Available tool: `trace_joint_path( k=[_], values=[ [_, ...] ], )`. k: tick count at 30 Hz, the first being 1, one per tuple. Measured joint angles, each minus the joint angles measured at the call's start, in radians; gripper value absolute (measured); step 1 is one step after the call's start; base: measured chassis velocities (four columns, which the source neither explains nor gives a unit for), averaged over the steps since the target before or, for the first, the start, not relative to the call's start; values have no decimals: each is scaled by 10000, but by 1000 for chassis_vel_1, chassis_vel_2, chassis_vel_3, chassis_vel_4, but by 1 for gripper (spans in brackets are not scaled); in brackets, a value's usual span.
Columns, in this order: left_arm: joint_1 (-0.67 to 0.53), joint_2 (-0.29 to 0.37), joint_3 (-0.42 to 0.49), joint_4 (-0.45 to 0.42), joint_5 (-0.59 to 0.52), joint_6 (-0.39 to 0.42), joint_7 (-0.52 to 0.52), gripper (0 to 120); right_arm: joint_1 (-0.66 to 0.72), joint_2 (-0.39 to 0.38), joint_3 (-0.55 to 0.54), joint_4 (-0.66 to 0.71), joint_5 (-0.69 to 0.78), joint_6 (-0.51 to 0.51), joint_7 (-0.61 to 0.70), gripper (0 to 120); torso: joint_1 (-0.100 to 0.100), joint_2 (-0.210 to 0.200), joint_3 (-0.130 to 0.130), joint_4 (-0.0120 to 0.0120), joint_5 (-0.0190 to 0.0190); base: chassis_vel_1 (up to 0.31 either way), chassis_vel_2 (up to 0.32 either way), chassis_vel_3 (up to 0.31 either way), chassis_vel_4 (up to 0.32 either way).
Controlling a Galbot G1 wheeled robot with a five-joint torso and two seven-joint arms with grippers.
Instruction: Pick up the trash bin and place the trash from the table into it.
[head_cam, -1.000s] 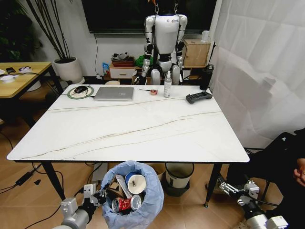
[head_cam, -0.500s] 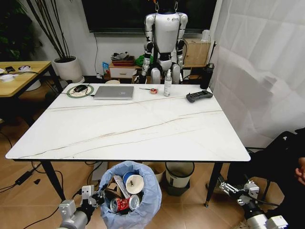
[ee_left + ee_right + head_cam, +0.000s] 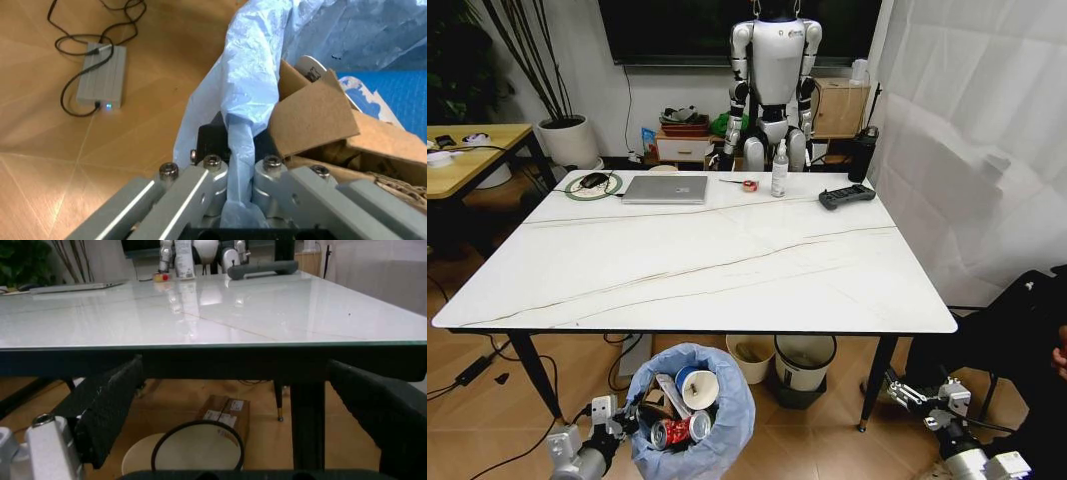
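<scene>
Trash bin (image 3: pixel 692 418): below the counter's (image 3: pixel 727 270) near edge, holding the trash (image 3: pixel 679 405). Left gripper (image 3: pixel 617 425): jaws clamped on its blue liner. Right gripper (image 3: pixel 907 395): jaws wide, low beside the counter's near right corner.

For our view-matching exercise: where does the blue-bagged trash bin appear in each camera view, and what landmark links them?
Head view: trash bin low, left of centre, below the table, bag pinched by the left gripper.
Left wrist view: its bag rises between the fingers.
Right wrist view: right gripper faces the table edge and the white black-rimmed bin.
Shared landmark: brown cardboard inside the bin.
</scene>
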Motion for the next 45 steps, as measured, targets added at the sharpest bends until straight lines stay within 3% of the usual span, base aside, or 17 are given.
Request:
trace_joint_path(
  k=[45],
  values=[
    [-1300, -326, 234, 2222, 172, -44, 214, 0, 1, -1, -1, 2, 1, -1, 7, 100, -1015, -2283, -1270, 0, 0, 0, 0, 0, 0]
  ],
)
